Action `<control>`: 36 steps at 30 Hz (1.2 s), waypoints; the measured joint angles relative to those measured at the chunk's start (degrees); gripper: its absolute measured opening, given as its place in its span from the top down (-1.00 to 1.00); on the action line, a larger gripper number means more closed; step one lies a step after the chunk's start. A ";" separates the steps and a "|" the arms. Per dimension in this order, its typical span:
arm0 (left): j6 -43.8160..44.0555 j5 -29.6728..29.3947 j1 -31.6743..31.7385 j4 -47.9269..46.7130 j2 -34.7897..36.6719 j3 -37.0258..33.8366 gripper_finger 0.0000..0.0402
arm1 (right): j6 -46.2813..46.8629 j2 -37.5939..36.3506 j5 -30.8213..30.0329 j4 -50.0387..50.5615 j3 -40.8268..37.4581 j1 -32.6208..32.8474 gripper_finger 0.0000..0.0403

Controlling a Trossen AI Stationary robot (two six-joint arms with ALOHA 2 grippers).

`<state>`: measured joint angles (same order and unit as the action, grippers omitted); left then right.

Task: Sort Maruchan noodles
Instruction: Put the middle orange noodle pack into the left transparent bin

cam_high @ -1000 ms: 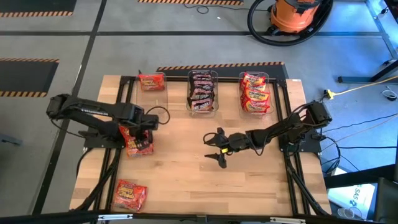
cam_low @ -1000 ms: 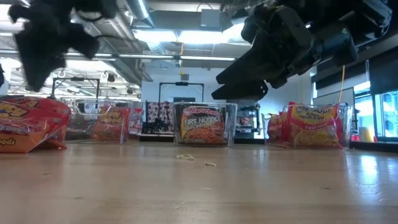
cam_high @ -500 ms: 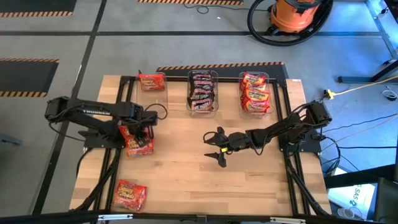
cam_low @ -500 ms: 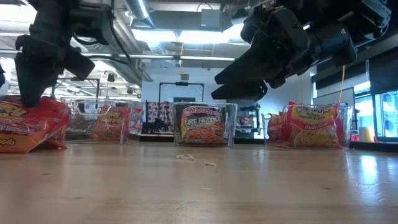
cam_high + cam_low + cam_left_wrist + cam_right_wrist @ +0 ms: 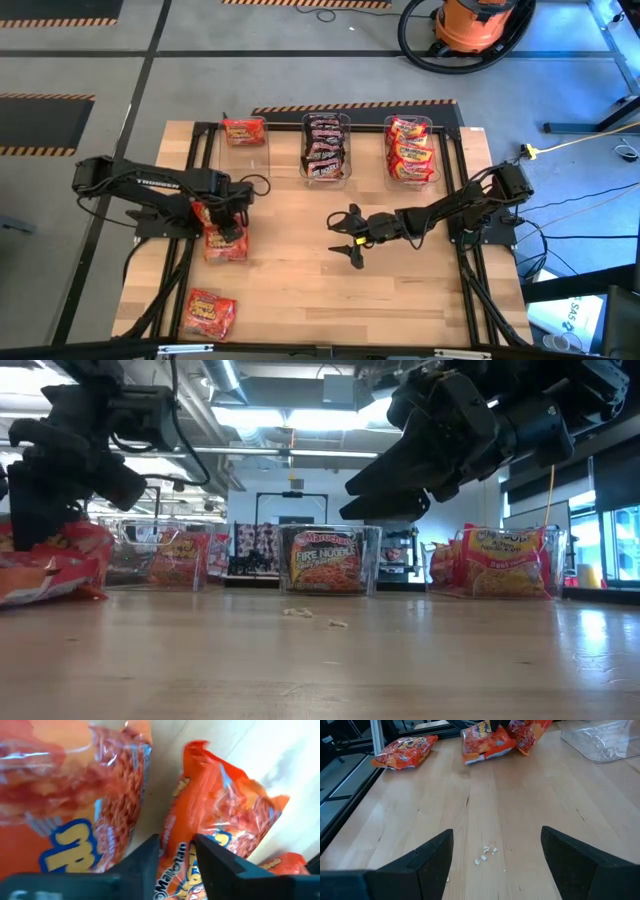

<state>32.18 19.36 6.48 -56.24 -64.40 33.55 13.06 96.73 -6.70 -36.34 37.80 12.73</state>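
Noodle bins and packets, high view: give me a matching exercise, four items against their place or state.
Items:
1. left pincer
2. right pincer
3. middle bin
4. lone packet

States:
A. holds dark packets
B. near the table's front left corner
C. open above bare wood mid-table
D. down on orange packets at the table's left

Pairs: 1-D, 2-C, 3-A, 4-B

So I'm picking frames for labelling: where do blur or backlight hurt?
Left wrist view: the noodle packets fill the frame, close and soft. Low view: ceiling lights silhouette both arms; the left gripper is dark against them. High view: evenly lit, bins readable.
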 joint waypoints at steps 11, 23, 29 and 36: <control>-3.23 0.47 -1.96 8.59 0.00 -0.07 0.99 | -0.06 0.00 -1.38 0.04 0.00 0.00 -0.38; 1.78 -9.58 -9.37 36.91 0.00 -0.07 1.00 | 3.26 0.00 -2.01 0.14 0.02 0.00 -0.38; -0.67 -18.94 -11.02 46.66 0.00 -0.07 1.00 | 5.85 0.00 -5.88 -0.07 0.02 0.00 -0.38; -5.72 -24.29 -11.96 54.64 -0.15 -0.07 1.00 | 6.27 0.02 -9.30 -0.87 0.02 -0.02 -0.38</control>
<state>26.46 -4.93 -5.48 -1.60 -64.55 33.47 19.33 96.75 -16.00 -37.21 37.82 12.71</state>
